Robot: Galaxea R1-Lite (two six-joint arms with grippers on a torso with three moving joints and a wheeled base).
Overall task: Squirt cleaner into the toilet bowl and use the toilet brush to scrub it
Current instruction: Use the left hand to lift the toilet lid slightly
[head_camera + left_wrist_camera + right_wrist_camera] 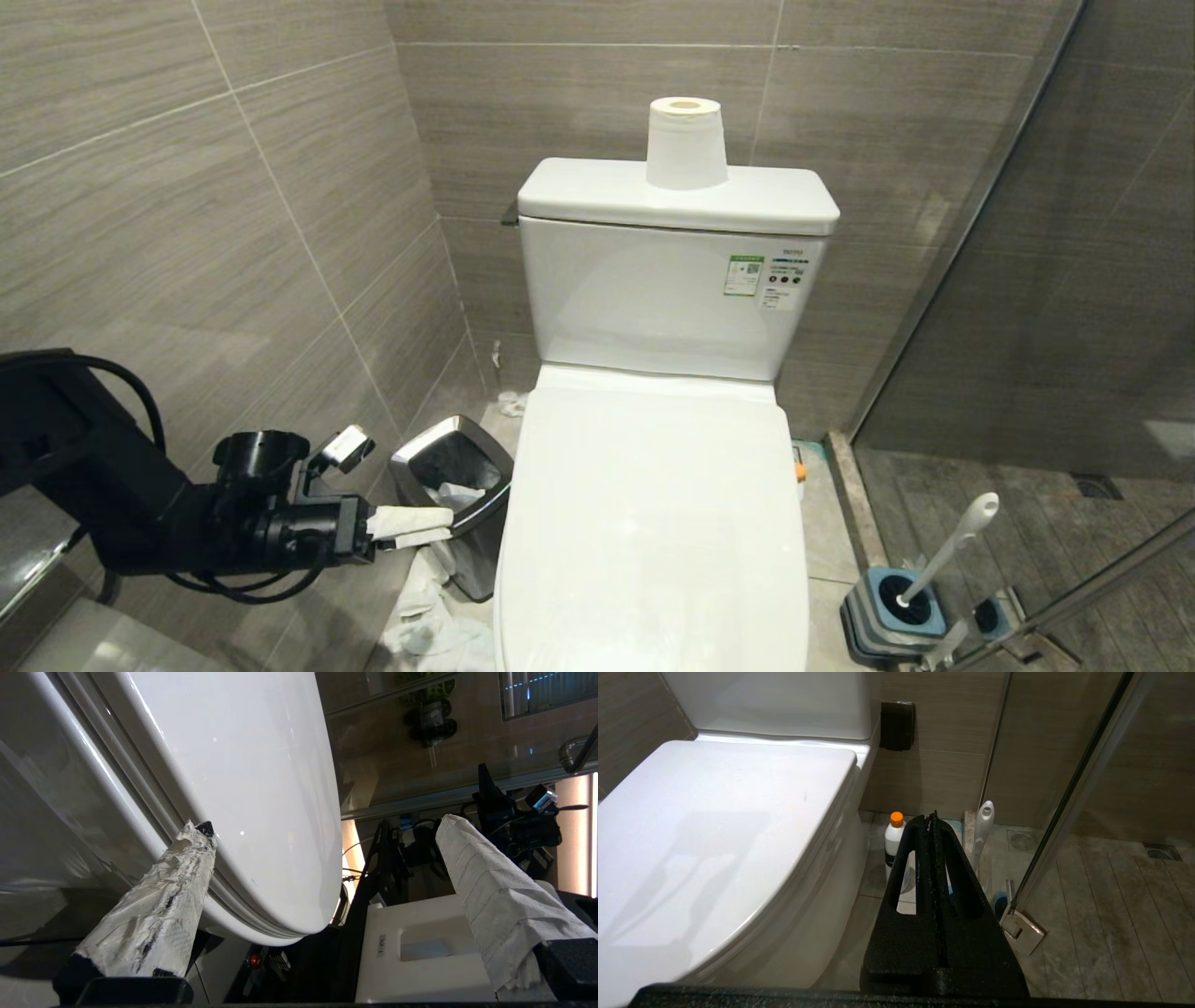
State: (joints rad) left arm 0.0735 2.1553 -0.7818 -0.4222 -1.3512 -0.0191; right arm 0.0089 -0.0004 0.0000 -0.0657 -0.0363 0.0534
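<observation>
Steel trash bin holding crumpled tissue, toilet brush upright in holder

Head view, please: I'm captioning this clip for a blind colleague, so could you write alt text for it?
A white toilet with its lid shut fills the middle. The left gripper, its paper-wrapped fingers open, reaches in low beside a steel trash bin. A paper roll stands on the tank, and the toilet brush sits in its holder at lower right.

The white toilet bowl has its lid shut, the orange-capped cleaner upright beside it, the toilet brush leaning in its holder nearby.
</observation>
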